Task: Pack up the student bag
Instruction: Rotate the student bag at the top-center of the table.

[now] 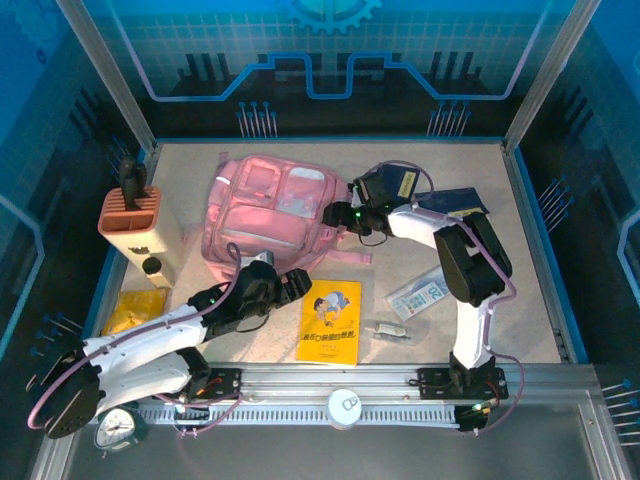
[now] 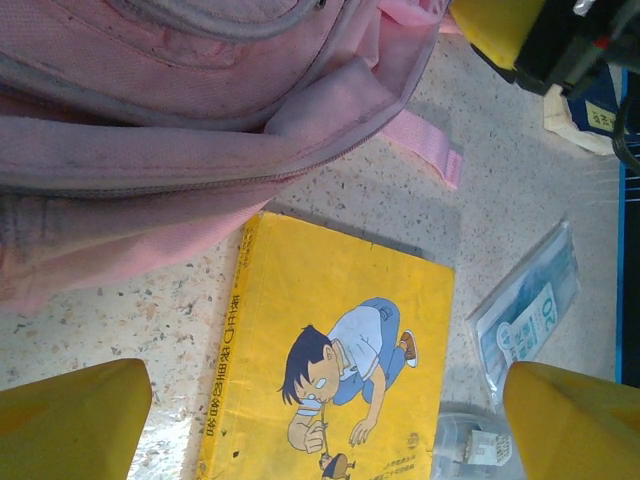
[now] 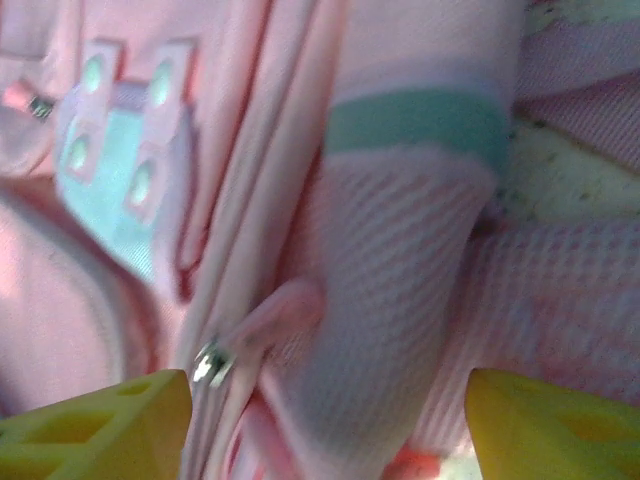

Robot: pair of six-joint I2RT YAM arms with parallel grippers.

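Pink and soft, the student bag lies centre-far, its right flank and zipper pull straight ahead of the nearer right gripper, jaws spread and empty, while the left gripper, likewise spread, hovers off its near edge above a yellow book.

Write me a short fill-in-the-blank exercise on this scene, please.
The student bag is ___ in colour.
The book beside it has a ___ cover.
In the top view, the pen holder stands to the bag's ___.
The left gripper and right gripper both have their fingers ___.
Missing words: pink, yellow, left, open.
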